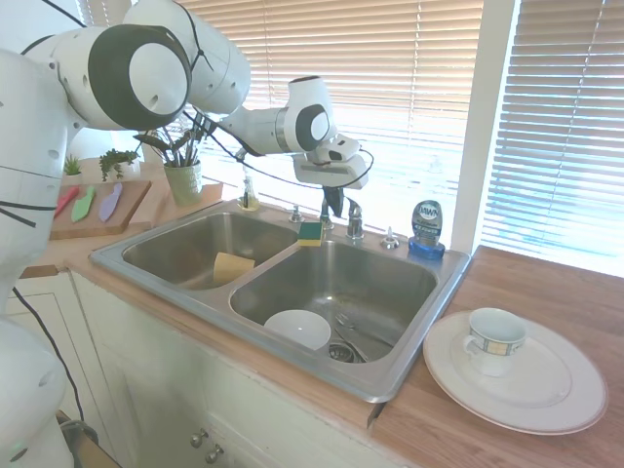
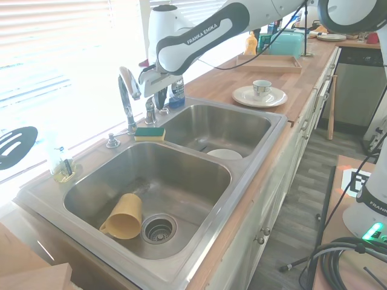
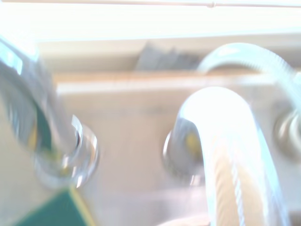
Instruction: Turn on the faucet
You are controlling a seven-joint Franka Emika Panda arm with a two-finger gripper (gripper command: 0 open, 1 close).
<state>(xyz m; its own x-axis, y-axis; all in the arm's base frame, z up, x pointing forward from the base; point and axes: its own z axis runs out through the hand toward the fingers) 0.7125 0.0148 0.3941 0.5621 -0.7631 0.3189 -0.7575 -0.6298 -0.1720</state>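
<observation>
In the first exterior view, the faucet (image 1: 354,220) is seen standing on the back ledge of the double sink (image 1: 409,375), behind the divider between the two basins, and the claw (image 1: 332,204) is lowered just beside its short lever handle, at the sink's rear rim. The dark fingers are seen close together, but whether anything is gripped between them cannot be told. A green and yellow sponge (image 1: 311,233) is placed on the sink's ledge near the faucet, and a blue dish soap bottle (image 1: 426,228) stands on the same ledge further along. A white bowl (image 1: 297,329) is seen in one basin of the sink and a yellow cup (image 1: 232,266) in the other. A mug on a white plate (image 1: 546,390) rests on the worktop beside the sink. In the second exterior view, the faucet's arched spout (image 2: 127,95) rises from the sink's back ledge, and the claw (image 2: 159,99) hangs just beside it over the lever handle; contact cannot be made out. The sponge (image 2: 149,133) lies at the faucet's foot. In the wrist view, which is blurred, a bright chrome curve of the faucet (image 3: 225,141) is shown close up, with a chrome base and a green corner of the sponge (image 3: 51,212) beside it.
</observation>
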